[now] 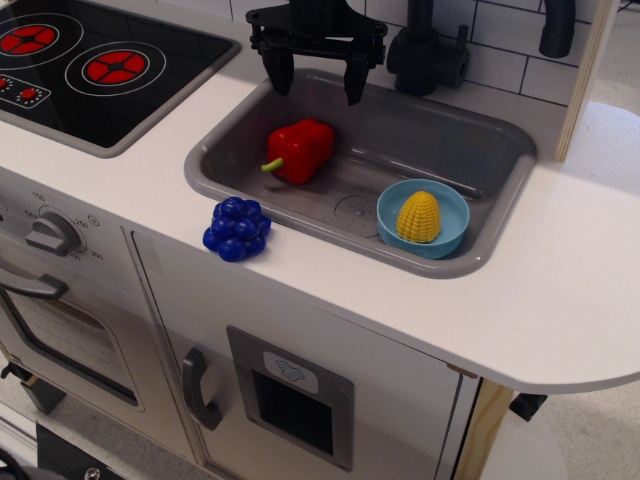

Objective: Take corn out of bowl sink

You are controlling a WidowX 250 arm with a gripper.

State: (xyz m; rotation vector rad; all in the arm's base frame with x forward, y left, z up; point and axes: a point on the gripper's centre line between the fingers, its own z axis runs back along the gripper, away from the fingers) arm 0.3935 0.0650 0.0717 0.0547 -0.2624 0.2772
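The yellow corn sits inside the light blue bowl, which rests in the front right corner of the grey sink. My black gripper hangs open and empty above the sink's back left edge, well to the left of and behind the bowl. Its two fingers point down, spread apart, just above the red pepper.
A red pepper lies in the left part of the sink. A blue grape bunch sits on the white counter at the sink's front left. A black faucet stands behind the sink. The black stovetop is at left.
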